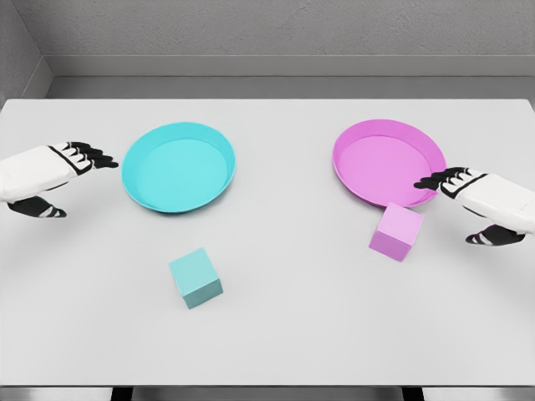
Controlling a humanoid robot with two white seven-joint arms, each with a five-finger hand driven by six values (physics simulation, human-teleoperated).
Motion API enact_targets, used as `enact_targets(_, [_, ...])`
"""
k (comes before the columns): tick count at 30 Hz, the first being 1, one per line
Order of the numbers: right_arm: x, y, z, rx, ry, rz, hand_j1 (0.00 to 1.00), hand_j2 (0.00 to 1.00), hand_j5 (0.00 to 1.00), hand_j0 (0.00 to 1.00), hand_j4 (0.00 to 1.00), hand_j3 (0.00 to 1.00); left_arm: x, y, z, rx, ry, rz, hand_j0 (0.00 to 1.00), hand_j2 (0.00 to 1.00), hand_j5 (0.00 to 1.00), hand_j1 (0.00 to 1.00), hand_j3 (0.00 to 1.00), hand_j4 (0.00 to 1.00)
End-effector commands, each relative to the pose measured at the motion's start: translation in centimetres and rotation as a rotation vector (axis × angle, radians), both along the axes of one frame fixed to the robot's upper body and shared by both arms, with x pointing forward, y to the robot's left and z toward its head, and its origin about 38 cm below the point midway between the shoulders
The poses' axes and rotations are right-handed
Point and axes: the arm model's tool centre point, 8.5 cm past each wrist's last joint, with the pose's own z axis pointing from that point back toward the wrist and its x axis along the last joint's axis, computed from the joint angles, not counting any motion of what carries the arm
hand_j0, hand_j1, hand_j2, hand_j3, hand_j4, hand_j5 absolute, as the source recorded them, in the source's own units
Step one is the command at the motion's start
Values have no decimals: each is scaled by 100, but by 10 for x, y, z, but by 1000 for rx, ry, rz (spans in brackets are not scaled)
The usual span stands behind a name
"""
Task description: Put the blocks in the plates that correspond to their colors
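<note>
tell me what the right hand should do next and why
Probably lower the right hand toward the pink cube and close the fingers around it. That cube sits on the white table just outside the round pink plate, near the hand, which holds nothing. Both plates are empty, and the teal cube lies in front of the round teal plate, nearer the left hand.

A wide lane of bare surface (284, 276) runs between the cyan plate (179, 167) and pink plate (389, 162). The cyan block (196, 278) stands alone with room on every side, while the pink block (396, 232) sits just beside the pink plate's near rim, close under the right hand (468, 194).
</note>
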Motion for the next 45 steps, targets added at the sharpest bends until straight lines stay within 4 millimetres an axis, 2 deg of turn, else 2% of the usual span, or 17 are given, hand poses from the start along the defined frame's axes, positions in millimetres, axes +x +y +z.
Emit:
enact_targets(1, [0,0,0,0,1,0,100,100,100,100,100,100,0,0,1,-3,-1,-1,100,100,100,100,100,100])
enact_targets(3, [3,0,5,0,-13,2,100,100,100,100,100,100,0,-2,2,-6,-4,-4,100,100,100,100,100,100])
enact_targets(5, [5,1,10,-1,-26,15,100,100,100,100,100,100,-5,-12,-1,-11,-1,-34,100,100,100,100,100,100])
enact_targets(8, [8,5,13,-9,-29,25,100,100,100,100,100,100,-27,-46,-11,-4,13,-144,100,100,100,100,100,100])
enact_targets(10, [10,13,8,-41,14,58,100,100,100,100,100,100,-33,-63,-3,-15,-11,-199,100,100,100,100,100,100])
enact_targets(12, [13,23,4,-87,58,101,100,100,100,100,100,100,-40,-74,-9,-24,5,-234,100,100,100,100,100,100])
enact_targets(17, [26,75,-6,-206,72,288,100,100,100,100,100,100,-55,-106,-28,-57,55,-320,100,100,100,100,100,100])
enact_targets(18, [26,78,-8,-214,75,301,100,100,100,100,100,100,-57,-111,-29,-57,62,-339,100,100,100,100,100,100])
enact_targets(22, [26,81,-6,-236,67,324,100,100,100,100,100,100,-58,-119,-31,-67,63,-360,100,100,100,100,100,100])
enact_targets(23, [27,81,-5,-241,60,325,100,100,100,100,100,100,-58,-129,-32,-84,61,-380,100,100,100,100,100,100])
enact_targets(27, [29,80,-3,-255,52,327,100,100,100,100,100,100,-58,-149,-37,-108,63,-418,100,100,100,100,100,100])
enact_targets(29, [29,83,-4,-264,52,338,100,100,100,100,100,100,-61,-163,-46,-74,65,-461,100,100,100,100,100,100])
enact_targets(35, [31,84,-3,-292,33,342,100,100,100,100,100,100,-64,-164,-52,-49,71,-472,100,100,100,100,100,100])
enact_targets(45, [28,94,-21,-301,62,360,100,100,100,100,100,100,-66,-165,-56,-26,74,-481,100,100,100,100,100,100])
